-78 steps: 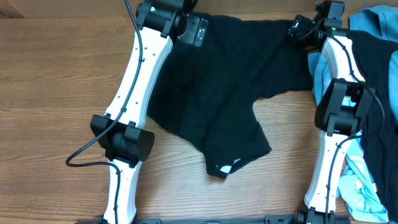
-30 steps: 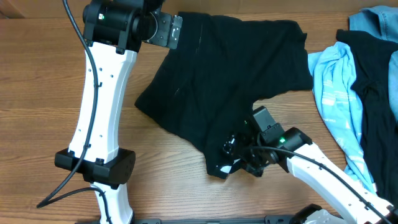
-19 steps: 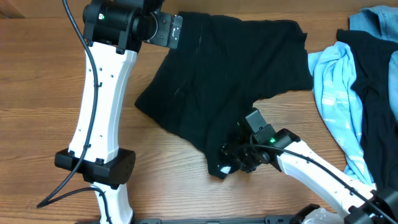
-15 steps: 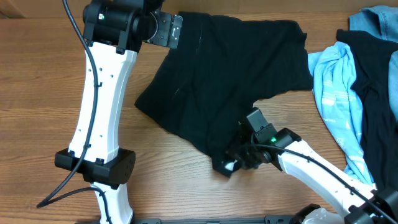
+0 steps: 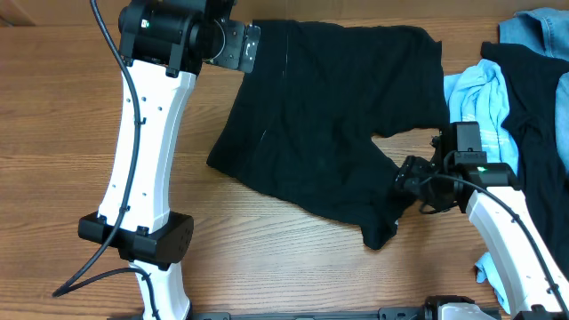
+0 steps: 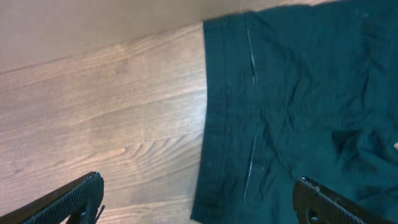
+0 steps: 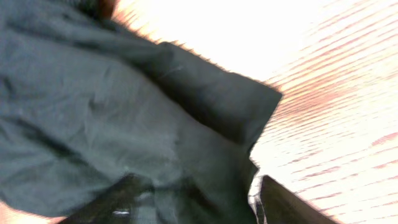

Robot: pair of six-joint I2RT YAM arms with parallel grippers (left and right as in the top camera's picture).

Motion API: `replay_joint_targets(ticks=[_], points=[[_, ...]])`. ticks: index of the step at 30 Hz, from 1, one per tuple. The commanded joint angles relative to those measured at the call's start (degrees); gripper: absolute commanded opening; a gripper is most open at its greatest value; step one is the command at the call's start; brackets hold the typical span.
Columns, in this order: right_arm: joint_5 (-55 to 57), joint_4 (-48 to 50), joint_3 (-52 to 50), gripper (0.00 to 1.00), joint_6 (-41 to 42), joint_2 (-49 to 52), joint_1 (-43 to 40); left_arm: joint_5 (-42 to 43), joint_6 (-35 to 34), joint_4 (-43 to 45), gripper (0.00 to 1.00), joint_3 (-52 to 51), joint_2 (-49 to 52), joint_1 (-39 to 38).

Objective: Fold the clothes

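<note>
The black garment (image 5: 329, 116) lies spread on the wooden table, and its white label is hidden. My left gripper (image 5: 252, 46) hovers open over the garment's top left corner. In the left wrist view the fingers (image 6: 199, 205) are wide apart above the hemmed edge (image 6: 249, 112). My right gripper (image 5: 407, 184) is opening at the garment's lower end at the right. In the right wrist view, blurred black fabric (image 7: 124, 106) fills the space between the fingers (image 7: 199, 199). A fold of the garment hangs down to a point (image 5: 380, 236).
More clothes are piled at the right edge: a light blue one (image 5: 476, 98), a black one (image 5: 533, 133) and a denim-blue one (image 5: 533, 27). A light blue scrap (image 5: 487, 267) lies at the bottom right. The left arm's white links (image 5: 147, 133) cross the table's left half.
My right gripper closed on the garment's lower end near the label and dragged it right and slightly back. The label has gone from view. The left arm has held still for the last second.
</note>
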Motion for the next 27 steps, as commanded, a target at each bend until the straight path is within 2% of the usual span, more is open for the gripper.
replay_joint_targets(ticks=[1, 4, 8, 9, 14, 16, 21, 26, 27], points=[[1.6, 0.7, 1.38, 0.83, -2.82, -0.81, -2.93, 0.44, 1.42, -2.38, 1.0, -0.33, 1.38, -0.04], [1.57, 2.19, 1.36, 0.81, -3.8, -0.52, -4.2, 0.46, 2.51, -5.07, 1.0, -0.35, 4.28, -0.04], [2.89, 2.49, 1.2, 0.78, 15.76, 5.86, -4.31, 0.5, 2.45, -5.99, 1.0, -0.35, 8.85, -0.04], [2.4, 3.06, 1.2, 0.76, 17.81, 7.67, -4.31, 0.48, 2.45, -5.95, 1.0, -0.35, 9.09, -0.04], [0.68, 7.15, 1.2, 0.63, 18.78, 14.19, -4.28, 0.48, 2.49, -5.64, 1.0, -0.33, 9.09, -0.04], [0.63, 7.87, 1.18, 0.53, 18.8, 14.19, -4.28, 0.48, 2.49, -5.49, 1.0, -0.33, 9.09, -0.04], [-3.63, 8.15, -1.57, 0.52, 18.73, 14.23, -4.28, 0.48, 2.49, -5.22, 1.0, -0.33, 9.09, -0.04], [-1.38, 16.9, -6.58, 0.5, 16.94, 14.23, -4.28, 0.48, 2.49, -5.07, 1.0, -0.33, 9.09, -0.04], [-1.2, 17.66, -6.99, 0.47, 16.74, 14.23, -4.22, 0.48, 2.49, -5.03, 1.0, -0.33, 9.09, -0.04]])
